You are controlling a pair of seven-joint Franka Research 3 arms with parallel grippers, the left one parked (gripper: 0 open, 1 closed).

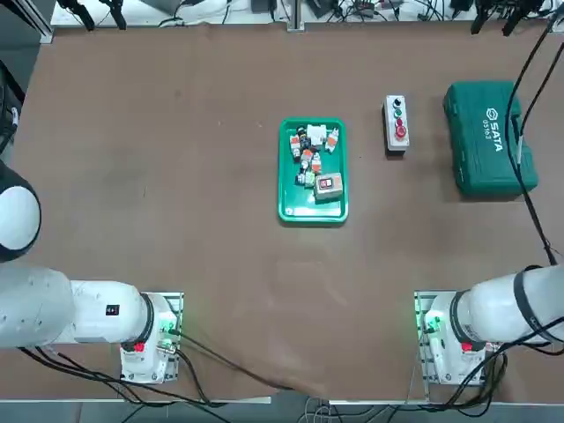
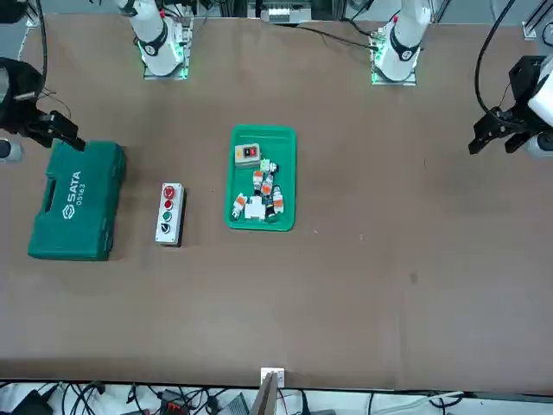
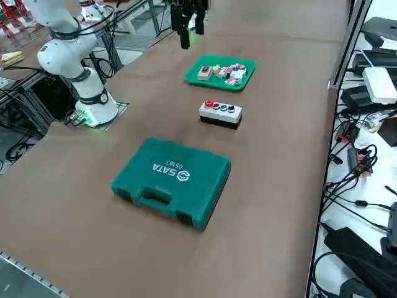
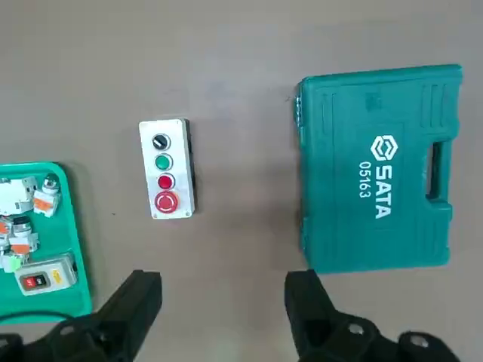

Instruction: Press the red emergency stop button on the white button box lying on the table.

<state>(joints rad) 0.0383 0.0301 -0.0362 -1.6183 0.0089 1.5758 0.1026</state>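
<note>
The white button box lies flat on the brown table, between the green tray and the green case. Its buttons run in a row, and the big red emergency stop button sits at one end, also visible from overhead and from the front. My right gripper hangs high above the table, on the robot's side of the gap between box and case. It is open and holds nothing. The front view shows the right gripper by the case's corner.
A green tool case lies to the right of the box. A green tray of small parts sits to its left. Black cables hang along the table's right edge.
</note>
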